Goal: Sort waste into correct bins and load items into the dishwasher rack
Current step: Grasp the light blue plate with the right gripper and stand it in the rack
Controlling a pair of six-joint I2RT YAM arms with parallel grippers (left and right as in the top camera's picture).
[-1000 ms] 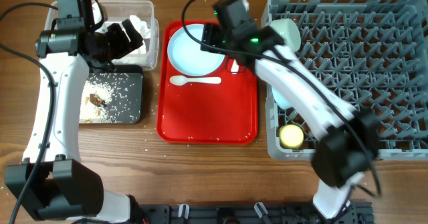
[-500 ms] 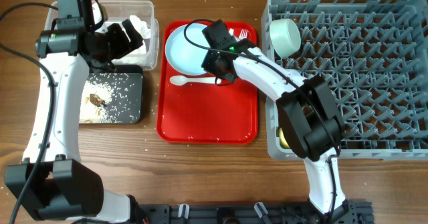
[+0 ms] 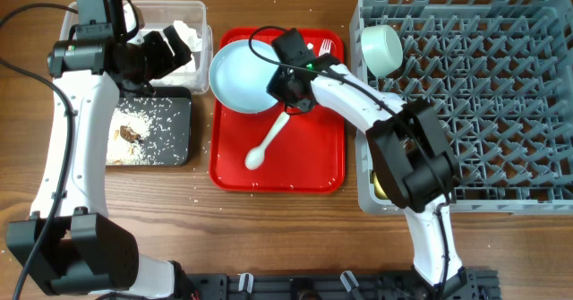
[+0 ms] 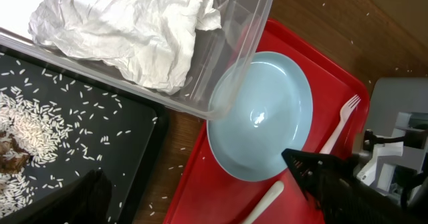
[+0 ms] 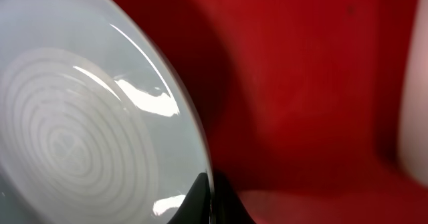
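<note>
The light blue plate (image 3: 240,76) lies at the back of the red tray (image 3: 309,161), its left edge over the tray's rim. My right gripper (image 3: 285,78) is shut on the plate's right rim; up close, the dark fingertips (image 5: 211,198) pinch the edge of the plate (image 5: 87,117). A white spoon (image 3: 269,142) lies slanted on the tray, and a white fork (image 3: 324,45) lies at its back right. My left gripper (image 3: 175,54) hangs open over the clear tub (image 3: 201,18), which holds a crumpled napkin (image 4: 134,30). Rice scraps (image 3: 143,125) cover the black tray (image 3: 179,152).
The grey dishwasher rack (image 3: 501,112) fills the right side, with a pale bowl (image 3: 382,49) standing at its back left corner. Stray rice grains lie on the wooden table (image 3: 201,188) between the black tray and the red tray. My right arm (image 3: 376,103) crosses the rack's left wall.
My right gripper came down and shut on the plate's rim, and the plate shifted left. The spoon swung round from lying crosswise to slanting toward the front. The left arm stayed still.
</note>
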